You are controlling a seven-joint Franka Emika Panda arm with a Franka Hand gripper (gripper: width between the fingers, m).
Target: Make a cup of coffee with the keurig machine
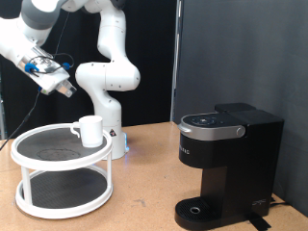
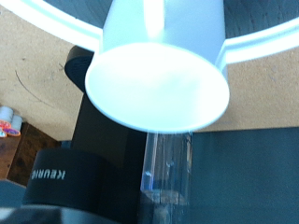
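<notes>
In the exterior view's upper left the gripper (image 1: 65, 88) hangs above a white two-tier rack (image 1: 29, 146), jaws' state impossible to tell, the cup (image 1: 89, 129) stands on the rack's top tier, and the keurig (image 1: 226, 164) sits lower right on the table (image 1: 144, 192).

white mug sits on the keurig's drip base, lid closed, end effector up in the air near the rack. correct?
Not quite. The exterior view shows the white mug on the top tier of the white rack, not the drip base. The keurig's lid is closed, and the end effector is raised near the rack.
</notes>
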